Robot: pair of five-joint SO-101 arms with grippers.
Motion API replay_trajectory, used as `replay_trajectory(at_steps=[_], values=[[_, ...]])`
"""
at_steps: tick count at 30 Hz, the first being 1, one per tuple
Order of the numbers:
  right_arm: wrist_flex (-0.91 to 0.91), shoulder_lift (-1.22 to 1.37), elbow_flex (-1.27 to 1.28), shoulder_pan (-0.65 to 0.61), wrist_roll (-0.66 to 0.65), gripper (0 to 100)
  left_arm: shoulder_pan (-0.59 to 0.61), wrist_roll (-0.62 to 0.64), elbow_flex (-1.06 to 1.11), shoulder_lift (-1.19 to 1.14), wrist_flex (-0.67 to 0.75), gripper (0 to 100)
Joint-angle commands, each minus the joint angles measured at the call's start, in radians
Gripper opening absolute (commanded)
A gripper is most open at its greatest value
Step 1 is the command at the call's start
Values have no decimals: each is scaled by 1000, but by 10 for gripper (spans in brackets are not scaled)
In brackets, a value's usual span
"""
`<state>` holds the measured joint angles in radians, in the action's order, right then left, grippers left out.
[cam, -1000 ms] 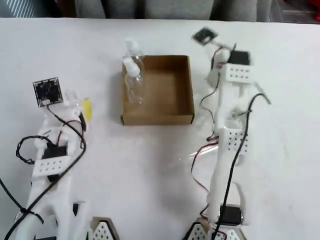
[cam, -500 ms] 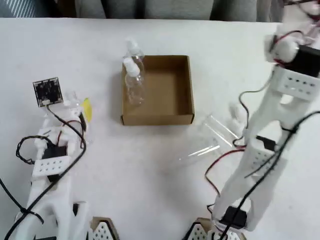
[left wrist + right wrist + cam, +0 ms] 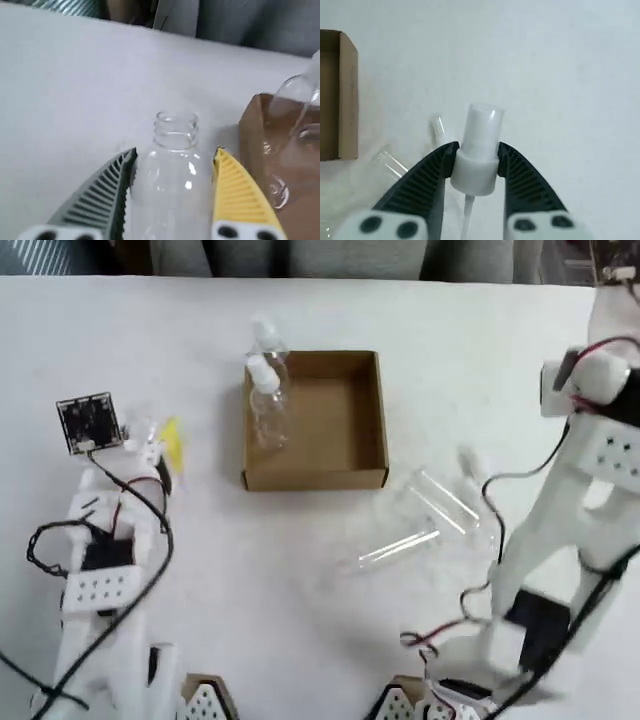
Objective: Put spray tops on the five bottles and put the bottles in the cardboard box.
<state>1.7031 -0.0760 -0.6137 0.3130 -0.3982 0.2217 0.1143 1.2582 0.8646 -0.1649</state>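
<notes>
White table (image 3: 300, 570): left fingers (image 3: 102, 200) clamp bottle (image 3: 172, 170), right fingers (image 3: 422, 185) spray top (image 3: 476, 155).

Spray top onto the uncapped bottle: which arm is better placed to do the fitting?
Right. The right claw grips a spray top; the left claw holds the open-necked bottle.

Left gripper (image 3: 175, 155) low at table's left, jaws clamped on bottle (image 3: 172, 175). Right arm (image 3: 590, 470) raised. Right gripper (image 3: 476, 150) pinching spray top (image 3: 482, 122).
</notes>
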Motion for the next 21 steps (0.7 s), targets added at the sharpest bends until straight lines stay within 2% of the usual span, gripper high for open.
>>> replay_trajectory(at_steps=[1, 6, 10, 15, 19, 21], values=[[25, -209, 146, -51, 11, 16, -97, -9, -11, 182, -6, 131], [22, -476, 370, -134, 11, 16, -285, -9, 69, 452, -66, 131], [-44, -647, 502, -216, 3, 17, -487, -9, 97, 662, -135, 131], [-308, -820, 678, -237, 3, 18, -682, -11, 101, 842, -267, 131], [-591, -938, 872, -243, 11, 18, -707, -11, 146, 865, -299, 131], [-713, -989, 957, -297, 11, 16, -708, -11, 190, 865, -276, 131]])
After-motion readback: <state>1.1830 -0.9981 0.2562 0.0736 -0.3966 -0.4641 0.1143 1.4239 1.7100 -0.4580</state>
